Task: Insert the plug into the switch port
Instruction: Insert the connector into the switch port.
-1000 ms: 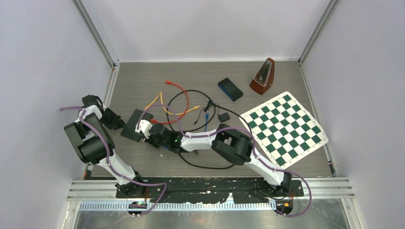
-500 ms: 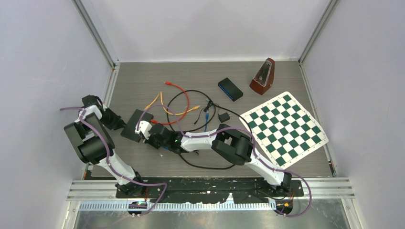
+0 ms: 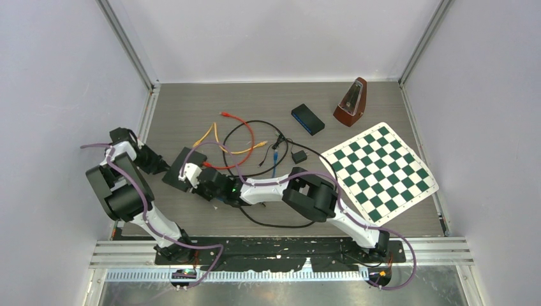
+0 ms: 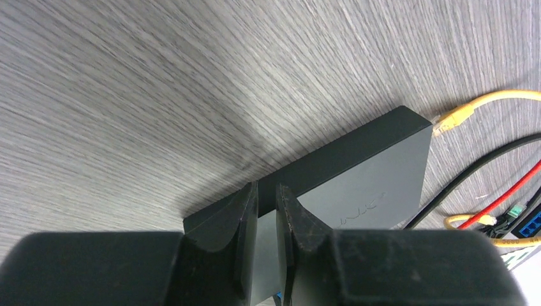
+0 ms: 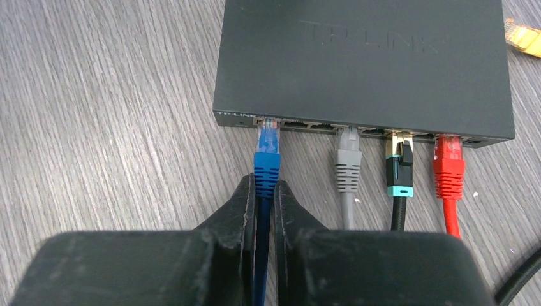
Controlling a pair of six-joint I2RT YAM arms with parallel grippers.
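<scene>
Two pairs of jaws are working on one small box, and each seems to have its own job. The right jaws are pressed together on the blue cable (image 5: 260,255), gripping it just behind the ribbed boot. That is probably so the blue plug (image 5: 267,150) sticks out stiff and straight ahead of them and can be pushed along its own line. Just ahead of those jaws the plug's clear tip sits at the mouth of the leftmost port (image 5: 268,121) of the switch (image 5: 363,64). I cannot tell from here whether it has clicked home. I would guess a short straight push is what remains.

To the right of the jaws, a grey plug (image 5: 348,162), a black plug (image 5: 399,169) with a teal collar and a red plug (image 5: 448,169) each sit at a neighbouring port. Their boots are rubbery and ridged.

The left jaws are set nearly shut against the far-side edge of the switch, most likely bracing it so it cannot slide on the surface (image 5: 115,95) under the push. The box is flat, matte black and sharp-cornered. The surface is grey, wood-grained and looks slick.

Beyond the switch a loose yellow plug (image 5: 523,35) lies unused
</scene>
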